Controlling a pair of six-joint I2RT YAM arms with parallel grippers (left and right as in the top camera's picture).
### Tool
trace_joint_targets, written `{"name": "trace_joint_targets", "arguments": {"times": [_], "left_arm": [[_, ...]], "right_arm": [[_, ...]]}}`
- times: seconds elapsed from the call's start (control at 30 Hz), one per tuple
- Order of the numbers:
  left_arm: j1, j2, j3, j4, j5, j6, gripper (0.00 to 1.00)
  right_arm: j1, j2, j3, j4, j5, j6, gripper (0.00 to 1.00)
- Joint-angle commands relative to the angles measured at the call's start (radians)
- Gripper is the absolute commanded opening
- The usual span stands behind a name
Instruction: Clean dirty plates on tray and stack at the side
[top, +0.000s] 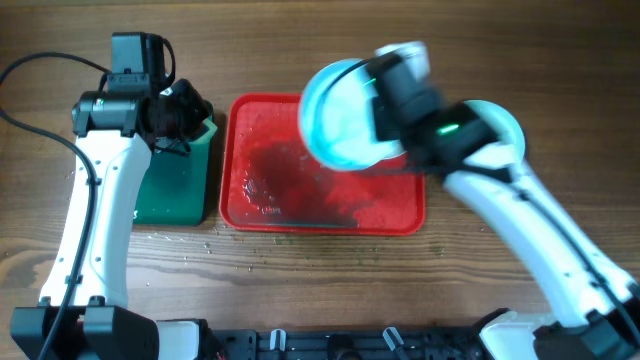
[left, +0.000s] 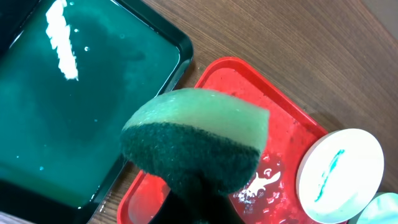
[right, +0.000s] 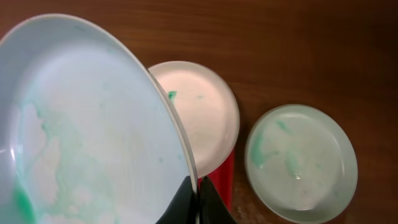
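Overhead, the right end effector is clenched on the rim of a smeared plate, held above the one-o'clock corner of the red tray. At nine o'clock, the left end effector grasps a green sponge. Best to set the plate down on the other plate, right of the red tray.

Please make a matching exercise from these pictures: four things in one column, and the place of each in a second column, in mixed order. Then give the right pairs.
1. sponge
2. raised plate
3. red tray
4. dark green tray

A. held by the right gripper
B. below the raised plate, wet
C. held by the left gripper
D. on the table, beside the red tray

Pairs: 1-C, 2-A, 3-B, 4-D
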Motion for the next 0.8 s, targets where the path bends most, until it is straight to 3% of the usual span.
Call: {"name": "trace_joint_targets", "arguments": {"times": [0.0, 0.1, 0.23, 0.53, 0.67, 0.77], "left_arm": [[0.000, 0.007, -0.005, 0.006, -0.006, 0.012, 0.04], [-0.001, 0.007, -0.005, 0.006, -0.006, 0.012, 0.04], [-0.003, 0.007, -0.005, 0.006, -0.006, 0.012, 0.04], [-0.003, 0.007, -0.005, -0.016, -0.006, 0.012, 0.04], [-0.003, 0.007, -0.005, -0.020, -0.006, 0.012, 0.04], [-0.003, 0.007, -0.005, -0.021, -0.005, 0.012, 0.04]], "right_arm": [[-0.285, -0.034, 0.002, -0.034, -0.314, 0.057, 0.04], [-0.545, -0.001, -0.031, -0.033, -0.393, 0.056, 0.04], [-0.724, 0.099, -0.078, -0.002, -0.392, 0.046, 0.04], [-0.779, 0.355, -0.108, 0.040, -0.349, 0.045, 0.04], [-0.779, 0.357, -0.108, 0.036, -0.343, 0.045, 0.21], [-0.779, 0.340, -0.101, 0.004, -0.344, 0.042, 0.24]]}}
